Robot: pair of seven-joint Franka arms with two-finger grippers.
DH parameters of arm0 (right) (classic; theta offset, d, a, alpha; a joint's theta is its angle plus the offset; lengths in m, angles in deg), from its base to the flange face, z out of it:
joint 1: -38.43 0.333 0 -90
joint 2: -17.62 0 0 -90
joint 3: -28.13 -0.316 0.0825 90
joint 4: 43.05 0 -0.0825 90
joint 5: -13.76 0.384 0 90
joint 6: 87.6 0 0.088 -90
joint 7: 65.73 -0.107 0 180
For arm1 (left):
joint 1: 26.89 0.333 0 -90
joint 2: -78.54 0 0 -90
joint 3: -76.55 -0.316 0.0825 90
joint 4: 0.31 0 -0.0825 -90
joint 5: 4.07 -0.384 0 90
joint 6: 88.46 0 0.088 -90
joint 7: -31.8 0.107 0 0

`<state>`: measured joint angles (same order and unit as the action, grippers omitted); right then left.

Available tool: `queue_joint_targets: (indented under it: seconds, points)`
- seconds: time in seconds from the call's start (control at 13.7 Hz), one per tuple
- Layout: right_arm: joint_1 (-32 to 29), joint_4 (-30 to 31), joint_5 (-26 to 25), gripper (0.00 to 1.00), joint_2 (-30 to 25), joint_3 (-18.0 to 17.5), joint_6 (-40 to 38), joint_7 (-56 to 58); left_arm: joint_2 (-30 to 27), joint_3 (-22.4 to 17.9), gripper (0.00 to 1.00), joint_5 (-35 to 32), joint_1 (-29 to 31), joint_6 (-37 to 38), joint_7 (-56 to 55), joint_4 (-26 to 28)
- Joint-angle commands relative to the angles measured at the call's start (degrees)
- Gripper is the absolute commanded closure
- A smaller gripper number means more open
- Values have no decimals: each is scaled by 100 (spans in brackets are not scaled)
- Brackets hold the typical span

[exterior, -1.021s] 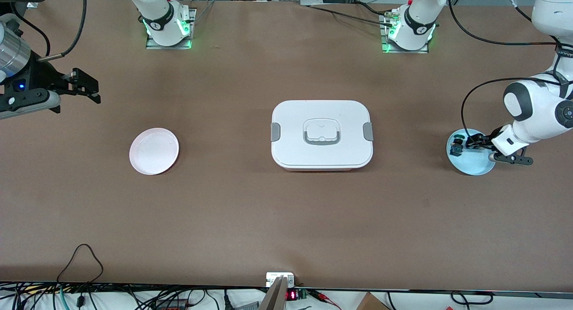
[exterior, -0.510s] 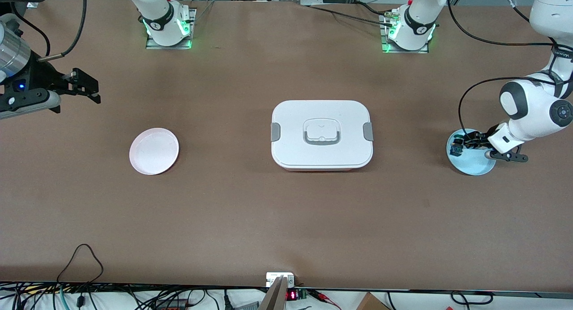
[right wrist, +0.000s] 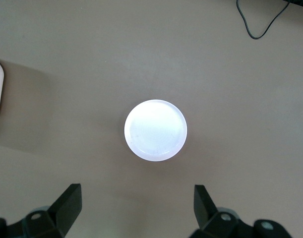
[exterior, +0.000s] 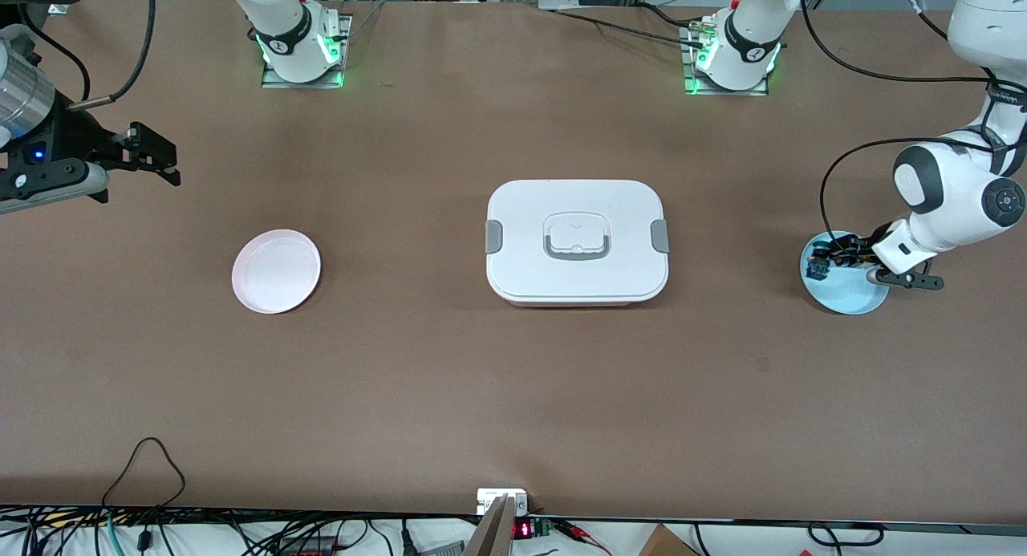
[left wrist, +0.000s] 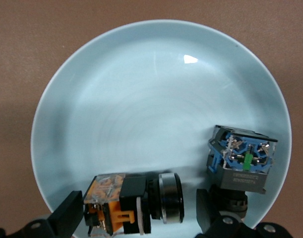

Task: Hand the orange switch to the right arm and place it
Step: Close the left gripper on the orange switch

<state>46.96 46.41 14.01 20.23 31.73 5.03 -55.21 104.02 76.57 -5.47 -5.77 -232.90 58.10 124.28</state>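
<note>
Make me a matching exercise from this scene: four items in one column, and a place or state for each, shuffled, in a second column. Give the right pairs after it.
Items:
1. orange switch
2. blue-and-green switch
3. pink plate
4. white lidded box

Places or states:
A. at the middle of the table, lid on
B. bare, toward the right arm's end of the table
C. lying on the blue plate between the open fingers of the left gripper
D. on the blue plate, just outside those fingers

Pairs: 1-C, 2-D, 3-B, 4-A
</note>
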Motion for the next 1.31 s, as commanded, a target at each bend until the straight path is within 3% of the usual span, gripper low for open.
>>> queue_joint_targets:
  seconds: [0.0, 0.44, 0.58, 0.8, 0.95, 1.24]
  points:
    - [-1, -25, -34, 0, 3, -9, 18, 20, 45, 24, 0, -28, 67, -102, 94, 4]
    - [-1, -25, -34, 0, 3, -9, 18, 20, 98, 24, 4, -28, 67, -207, 94, -5]
    - [-1, -25, -34, 0, 3, -9, 18, 20, 98, 24, 18, -28, 67, -216, 94, -5]
    - [-1, -25, -34, 0, 3, -9, 18, 20, 81, 24, 62, -28, 67, -181, 68, -13]
    - [-1, -25, -34, 0, 3, -9, 18, 20, 37, 24, 77, -28, 67, -137, 16, -31]
    - [-1, -25, -34, 0, 3, -9, 18, 20, -156, 32, 95, -36, 50, 117, 85, -92]
